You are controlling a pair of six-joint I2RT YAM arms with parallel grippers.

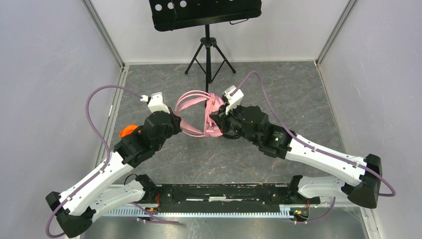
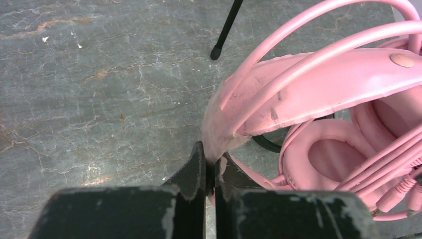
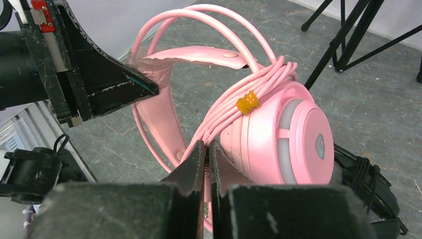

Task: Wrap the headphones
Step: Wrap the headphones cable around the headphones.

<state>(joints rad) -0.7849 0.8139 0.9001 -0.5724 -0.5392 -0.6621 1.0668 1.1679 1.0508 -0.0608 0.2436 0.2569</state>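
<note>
as left claw [image 2: 211, 167] grips pink headphones [image 2: 323, 84], right claw [image 3: 206, 149] grips cable [image 3: 271, 74]

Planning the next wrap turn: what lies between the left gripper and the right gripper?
Pink padded over-ear headphones, held by the left gripper and the right gripper; the top and right wrist views show it.

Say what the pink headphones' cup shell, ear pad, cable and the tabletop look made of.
Cup shell: hard glossy plastic, going by its smooth sheen. Ear pad: soft leatherette-like cushion, matte and puffy. Cable: flexible rubbery sheath, bending in loops. Tabletop: grey veined surface, stone or a printed stone look; cannot tell which.
</note>
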